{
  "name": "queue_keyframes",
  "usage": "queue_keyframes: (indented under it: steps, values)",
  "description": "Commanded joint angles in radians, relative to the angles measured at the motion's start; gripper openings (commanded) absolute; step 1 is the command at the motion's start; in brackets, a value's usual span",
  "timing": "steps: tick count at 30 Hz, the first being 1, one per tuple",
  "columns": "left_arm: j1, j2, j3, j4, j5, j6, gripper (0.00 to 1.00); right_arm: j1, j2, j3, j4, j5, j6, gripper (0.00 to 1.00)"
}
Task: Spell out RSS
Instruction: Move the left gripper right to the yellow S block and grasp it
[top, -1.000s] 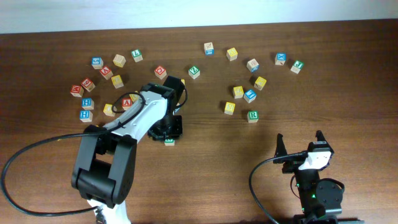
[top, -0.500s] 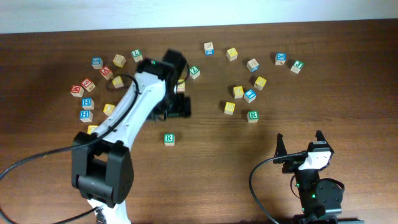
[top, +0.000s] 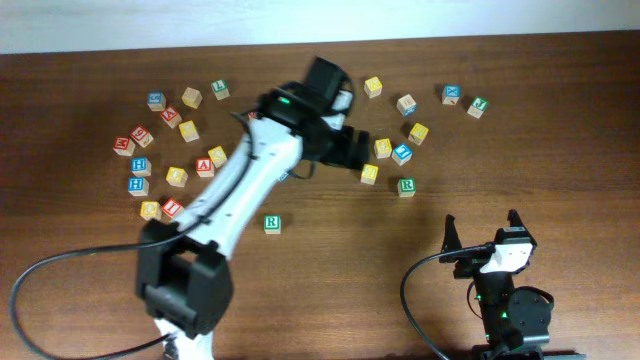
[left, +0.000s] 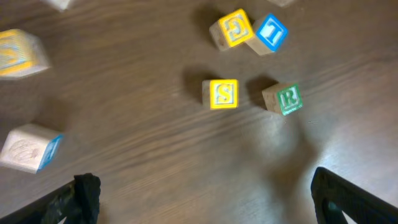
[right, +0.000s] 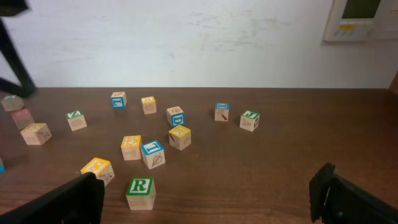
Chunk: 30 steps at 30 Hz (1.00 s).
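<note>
A green R cube (top: 271, 223) stands alone on the table, left of centre and apart from both grippers. A second green R cube (top: 406, 186) (left: 283, 98) (right: 140, 190) sits beside a yellow S cube (top: 370, 173) (left: 224, 93) (right: 97, 169) in the right-hand cluster. My left gripper (top: 355, 150) (left: 205, 211) hovers open just left of that cluster, nothing between its fingers. My right gripper (top: 482, 228) (right: 208, 205) stands open and empty at the near right, facing the cluster. I cannot pick out a second S.
Beside the S lie a yellow cube (top: 383, 148) (left: 233, 29), a blue cube (top: 402, 153) (left: 270, 32) and another yellow one (top: 418, 132). Several lettered cubes are scattered at the far left (top: 140, 165) and along the back (top: 452, 95).
My left gripper opened and let go of the green R cube left of centre, then rose and swung right and farther back to the right-hand cluster. The right arm has not moved.
</note>
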Motion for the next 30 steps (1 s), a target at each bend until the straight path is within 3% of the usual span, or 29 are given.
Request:
queue_keyframes:
  steps: [1, 3, 6, 8, 13, 15, 17, 18, 20, 23, 26, 30]
  values:
    - [-0.088, 0.099, 0.011, 0.066, -0.177, 0.019, 0.95, -0.007, -0.006, -0.005, -0.007, 0.009, 0.006, 0.98]
    - [-0.129, 0.146, 0.011, 0.113, -0.183, 0.02, 0.96, -0.007, -0.006, -0.005, -0.007, 0.009, 0.006, 0.98]
    - [-0.182, 0.2, 0.011, 0.171, -0.264, 0.015, 0.85, -0.007, -0.006, -0.005, -0.007, 0.009, 0.006, 0.98]
    - [-0.189, 0.214, 0.011, 0.196, -0.315, -0.057, 0.84, -0.007, -0.006, -0.005, -0.007, 0.009, 0.006, 0.98]
    - [-0.188, 0.253, 0.011, 0.25, -0.314, -0.116, 0.72, -0.007, -0.006, -0.005, -0.007, 0.009, 0.006, 0.98]
    - [-0.188, 0.27, 0.011, 0.256, -0.314, -0.132, 0.72, -0.007, -0.006, -0.005, -0.007, 0.009, 0.006, 0.99]
    - [-0.185, 0.286, 0.011, 0.264, -0.319, -0.132, 0.7, -0.007, -0.006, -0.005, -0.007, 0.009, 0.006, 0.98]
    - [-0.184, 0.291, 0.011, 0.275, -0.322, -0.132, 0.65, -0.007, -0.006, -0.005, -0.007, 0.009, 0.006, 0.98]
    - [-0.184, 0.292, 0.011, 0.286, -0.322, -0.132, 0.67, -0.007, -0.006, -0.005, -0.007, 0.009, 0.006, 0.98]
    - [-0.183, 0.298, 0.011, 0.29, -0.321, -0.132, 0.55, -0.007, -0.006, -0.005, -0.007, 0.009, 0.006, 0.98]
    - [-0.183, 0.322, 0.011, 0.289, -0.322, -0.132, 0.56, -0.007, -0.006, -0.005, -0.007, 0.009, 0.006, 0.99]
    - [-0.183, 0.33, 0.011, 0.29, -0.322, -0.132, 0.45, -0.007, -0.006, -0.005, -0.007, 0.009, 0.006, 0.98]
